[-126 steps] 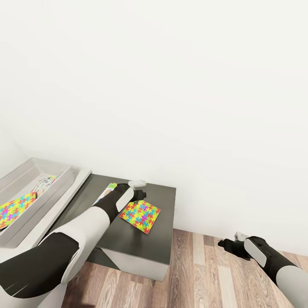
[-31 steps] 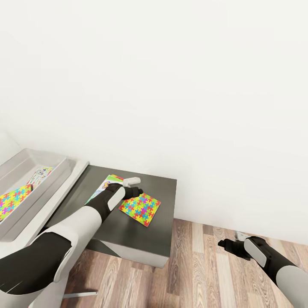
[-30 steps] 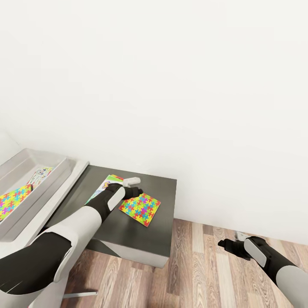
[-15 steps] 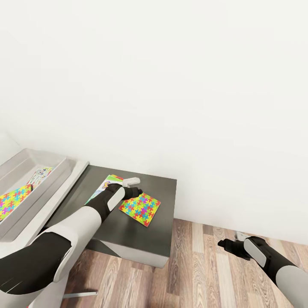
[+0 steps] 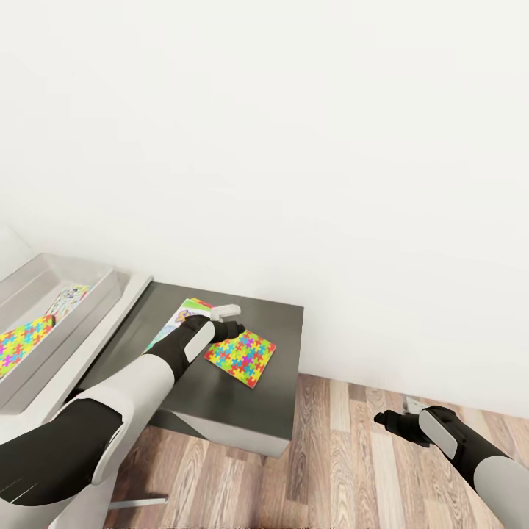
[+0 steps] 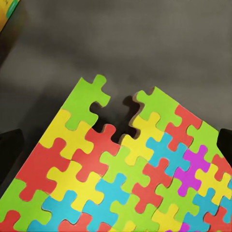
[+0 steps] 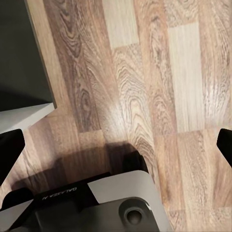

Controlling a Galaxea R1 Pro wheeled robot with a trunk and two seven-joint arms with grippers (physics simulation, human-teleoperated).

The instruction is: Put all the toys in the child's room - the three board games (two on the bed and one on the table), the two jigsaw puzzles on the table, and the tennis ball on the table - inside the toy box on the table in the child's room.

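A jigsaw puzzle (image 5: 241, 355) lies flat on the table's dark grey side unit (image 5: 273, 327). My left gripper (image 5: 228, 319) hovers open at the puzzle's far corner. The left wrist view shows that puzzle (image 6: 125, 179) close up, with the dark fingertips (image 6: 9, 150) wide apart on either side of it. A board game (image 5: 181, 314) lies beside my left wrist, partly hidden by the arm. The toy box (image 5: 94, 303) sits on the pale table at the left and holds another jigsaw puzzle (image 5: 18, 339) and a board game (image 5: 70, 297). My right gripper (image 5: 393, 422) hangs open over the floor.
A white wall runs close behind the side unit. Wooden floor (image 5: 345, 470) lies to the right of the unit and under my right arm. In the right wrist view, the unit's corner (image 7: 21, 58) and part of my base (image 7: 101, 203) show.
Since the earliest frame the whole picture has shifted, so the camera moved, and more of the board game shows past my left arm. Over the last second nothing has visibly moved.
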